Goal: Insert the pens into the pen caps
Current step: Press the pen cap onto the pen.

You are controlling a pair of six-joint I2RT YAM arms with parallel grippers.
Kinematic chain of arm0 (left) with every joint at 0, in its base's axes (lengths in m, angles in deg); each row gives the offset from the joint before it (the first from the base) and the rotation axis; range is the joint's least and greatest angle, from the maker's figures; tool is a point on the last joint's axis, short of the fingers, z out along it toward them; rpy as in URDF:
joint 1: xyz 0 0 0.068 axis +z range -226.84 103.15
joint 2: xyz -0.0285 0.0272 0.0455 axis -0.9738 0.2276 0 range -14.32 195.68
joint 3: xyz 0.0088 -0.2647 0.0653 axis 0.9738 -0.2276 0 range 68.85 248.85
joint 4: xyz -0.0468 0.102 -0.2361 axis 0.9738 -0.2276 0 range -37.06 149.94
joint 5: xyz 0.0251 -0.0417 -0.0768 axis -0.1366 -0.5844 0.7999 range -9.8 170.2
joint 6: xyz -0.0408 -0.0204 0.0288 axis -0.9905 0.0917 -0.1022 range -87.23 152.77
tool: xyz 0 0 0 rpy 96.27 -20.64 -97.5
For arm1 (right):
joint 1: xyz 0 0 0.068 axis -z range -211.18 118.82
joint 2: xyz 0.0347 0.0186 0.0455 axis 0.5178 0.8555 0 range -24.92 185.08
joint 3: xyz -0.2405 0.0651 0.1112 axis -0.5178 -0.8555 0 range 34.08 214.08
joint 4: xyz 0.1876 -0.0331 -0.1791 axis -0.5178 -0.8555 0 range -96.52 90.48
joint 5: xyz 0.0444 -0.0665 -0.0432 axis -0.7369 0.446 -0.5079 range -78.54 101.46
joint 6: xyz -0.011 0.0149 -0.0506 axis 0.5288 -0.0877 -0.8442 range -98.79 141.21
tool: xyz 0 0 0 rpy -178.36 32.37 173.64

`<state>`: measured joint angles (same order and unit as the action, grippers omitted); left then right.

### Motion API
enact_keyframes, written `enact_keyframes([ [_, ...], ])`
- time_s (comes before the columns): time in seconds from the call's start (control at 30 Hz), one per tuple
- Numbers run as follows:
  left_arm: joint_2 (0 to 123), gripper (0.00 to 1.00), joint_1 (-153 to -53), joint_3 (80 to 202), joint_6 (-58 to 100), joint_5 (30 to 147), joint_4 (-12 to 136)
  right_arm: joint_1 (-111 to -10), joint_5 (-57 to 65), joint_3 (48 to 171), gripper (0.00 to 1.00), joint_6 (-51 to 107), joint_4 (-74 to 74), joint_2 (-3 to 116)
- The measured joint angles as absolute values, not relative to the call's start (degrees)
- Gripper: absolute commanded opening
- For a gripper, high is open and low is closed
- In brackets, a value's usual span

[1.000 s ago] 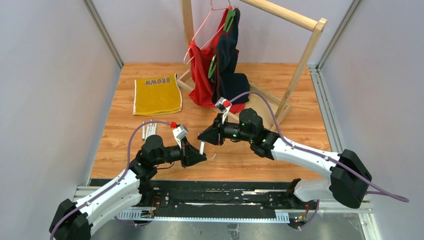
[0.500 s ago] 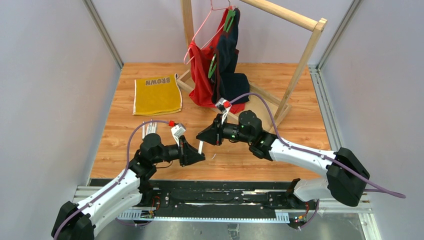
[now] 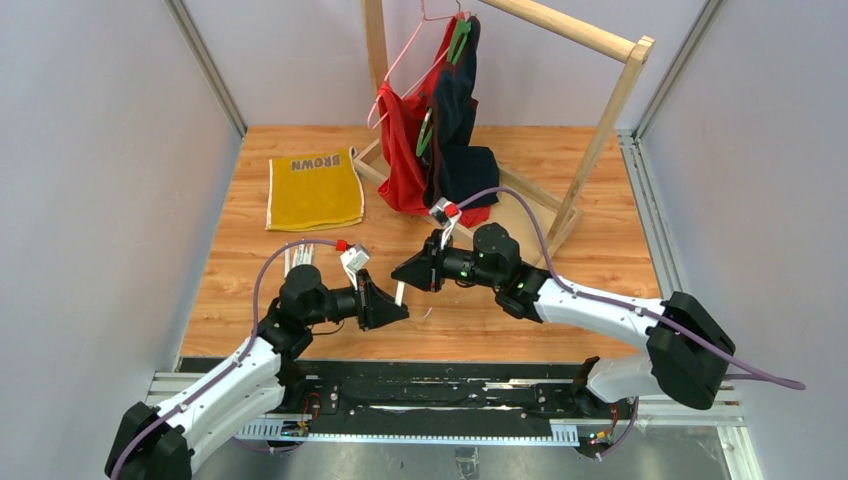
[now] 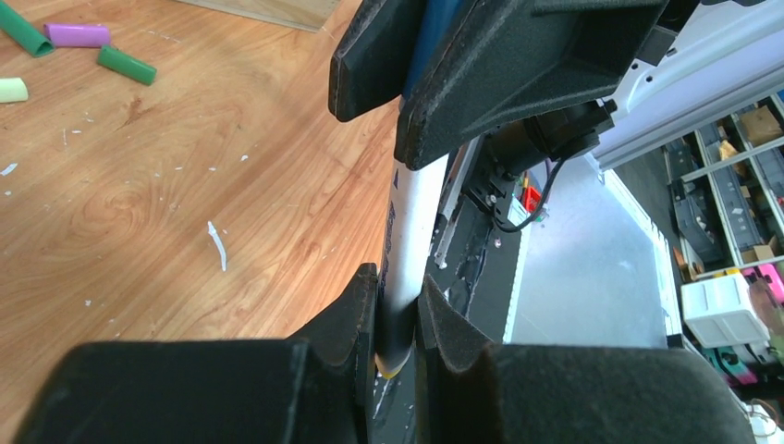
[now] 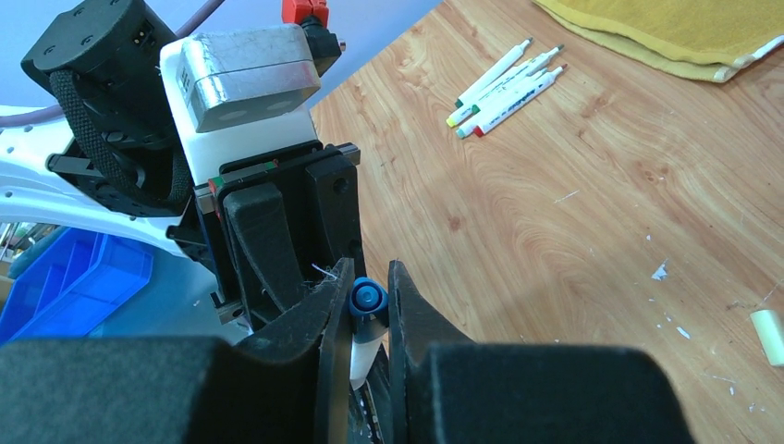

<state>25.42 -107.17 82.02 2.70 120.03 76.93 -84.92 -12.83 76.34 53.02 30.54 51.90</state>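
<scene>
One white pen [image 4: 411,222] stands between the two grippers. My left gripper [image 4: 399,282] is shut on its lower barrel, and a yellow tip shows below the pads. My right gripper [image 5: 370,277] is shut on a blue pen cap [image 5: 368,298], which sits on the pen's other end. In the top view the left gripper [image 3: 398,308] and the right gripper [image 3: 400,278] meet tip to tip above the table's front middle. Several more pens [image 5: 504,88] lie together on the wood. Loose caps lie apart from them: purple [image 4: 77,35], green [image 4: 127,65] and pale yellow [image 5: 767,335].
A yellow towel [image 3: 314,190] lies at the back left. A wooden rack [image 3: 600,110] with red and dark clothes [image 3: 440,140] on hangers stands at the back middle. Small white scraps [image 4: 217,245] dot the wood. The table's front edge runs just below the grippers.
Both arms have drifted slightly to the left together. Each grip is unchanged.
</scene>
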Motion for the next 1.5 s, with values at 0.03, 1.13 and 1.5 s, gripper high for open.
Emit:
enact_keyframes([
  [0.03,25.5,0.0,-107.1,82.0,2.7,120.0,77.0,-85.0,-12.6,76.3,0.0,53.0,30.5,51.8],
  [1.13,21.0,0.01,-103.0,78.5,12.9,109.8,95.1,-82.2,-21.5,82.9,0.62,45.0,-7.8,39.9],
  [1.5,22.2,0.01,-113.2,76.2,15.5,107.3,94.0,-79.5,-17.6,88.1,0.65,44.5,1.7,38.5],
])
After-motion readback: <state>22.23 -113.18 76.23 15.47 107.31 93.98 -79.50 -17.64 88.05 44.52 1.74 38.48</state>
